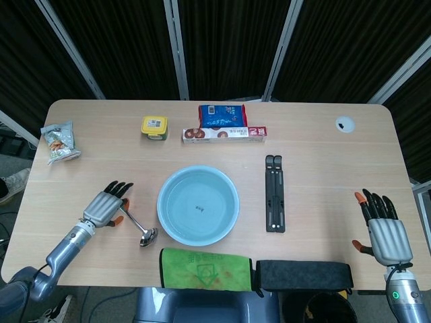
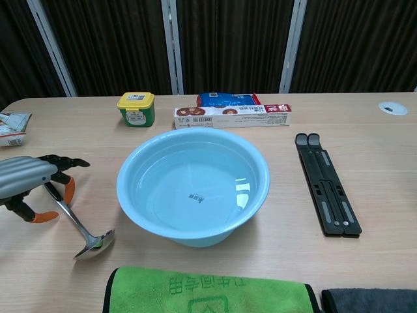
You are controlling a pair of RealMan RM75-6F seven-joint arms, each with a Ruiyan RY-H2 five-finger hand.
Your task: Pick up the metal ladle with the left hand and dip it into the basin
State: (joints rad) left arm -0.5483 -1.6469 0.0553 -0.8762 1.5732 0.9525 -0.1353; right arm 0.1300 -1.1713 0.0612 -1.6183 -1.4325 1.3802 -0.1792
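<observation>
Lying on the pale wood table (image 1: 323,145), the metal ladle (image 2: 77,222) sits at 9 o'clock of the round, smooth blue basin (image 2: 193,186), its shiny bowl toward the near edge. The left hand (image 2: 31,179) hovers over the handle's far end, fingers apart; whether they touch it cannot be told. Bare wood separates ladle and basin. The right hand (image 1: 384,225) hovers splayed near the table's right edge, holding nothing. A fuzzy green towel (image 1: 206,270) lines the near edge at 6 o'clock.
</observation>
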